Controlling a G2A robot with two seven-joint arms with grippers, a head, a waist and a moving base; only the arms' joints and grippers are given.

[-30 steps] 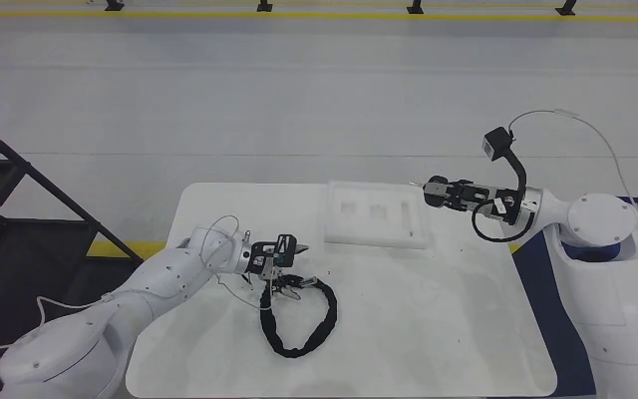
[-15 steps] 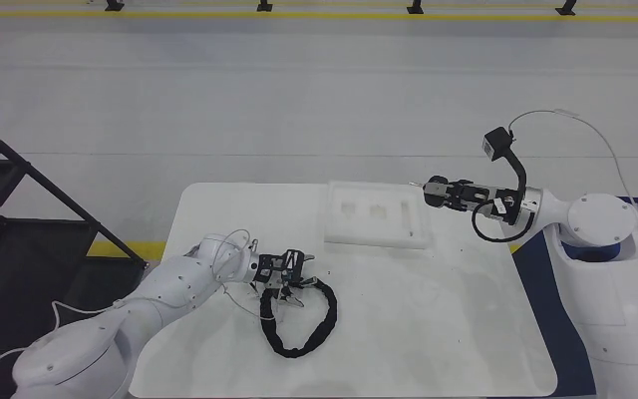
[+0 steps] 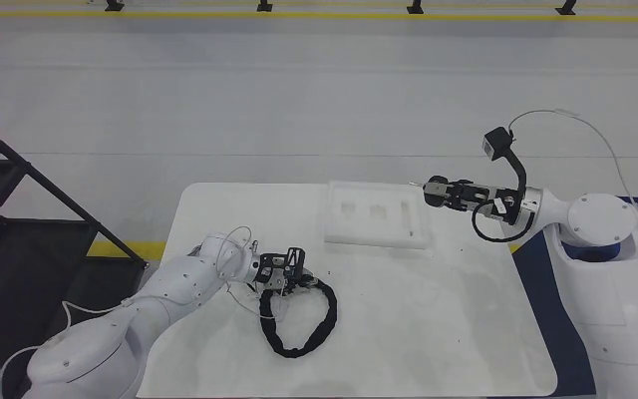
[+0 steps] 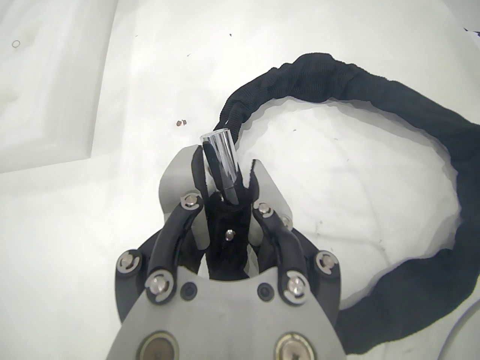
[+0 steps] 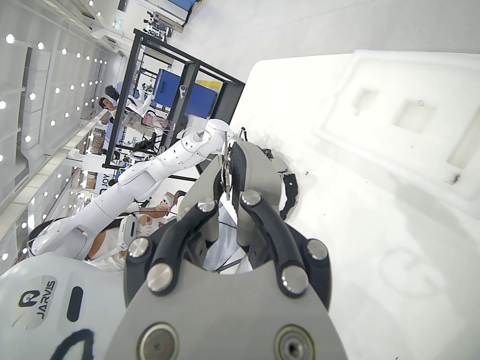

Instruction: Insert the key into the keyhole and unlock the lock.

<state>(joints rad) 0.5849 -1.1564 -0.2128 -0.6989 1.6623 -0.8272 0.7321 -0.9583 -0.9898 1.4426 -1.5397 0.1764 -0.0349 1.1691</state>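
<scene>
Lock (image 3: 299, 321): the black-sleeved loop lies on the table (image 3: 429, 329), off the foam tray (image 3: 379, 242), on our side of it near its left corner. The lock's chrome cylinder (image 4: 221, 151) is up off the cloth with the left gripper (image 4: 221, 168) closing on it, pads nearing the round barrel from both sides. We can't see the keyhole; the cylinder's open end points away from the left wrist camera.

Key (image 5: 226, 179): a thin metal piece pinched edge-on in the right gripper (image 5: 229, 170), fingers closed on it. That gripper sits just beside the tray's far right corner, so key and lock are well apart, with the tray roughly between them.

Risks we see:
- The smooth round barrel in flat pads will likely spin or slide under insertion push or unlock torque.
- The thin key may pivot in the pinch, so the tip misses the slot and jams on the face.
- Keyhole orientation is unknown, so blade and slot may be mismatched.
- The loose sleeve drags on the table and tugs the cylinder off axis.
</scene>
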